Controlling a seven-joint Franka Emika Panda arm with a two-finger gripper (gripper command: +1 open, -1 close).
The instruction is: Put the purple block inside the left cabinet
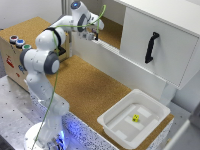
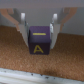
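The purple block (image 2: 39, 47) is a small dark cube with a yellow "A" on its face. In the wrist view it sits between my two fingers (image 2: 23, 31), whose pads press against its sides, just above a brown cork floor (image 2: 15, 57). In the exterior view my gripper (image 1: 91, 36) is at the open front of the left cabinet (image 1: 112, 30), the doorless section with the cork floor. The block is too small to make out there. I cannot tell whether it touches the floor.
The cabinet's other section has a white door with a black handle (image 1: 151, 47). A white bin (image 1: 107, 122) holding a yellow dotted cube (image 1: 135, 118) stands at the front right. A wooden box with coloured buttons (image 1: 17, 41) stands at the exterior view's left.
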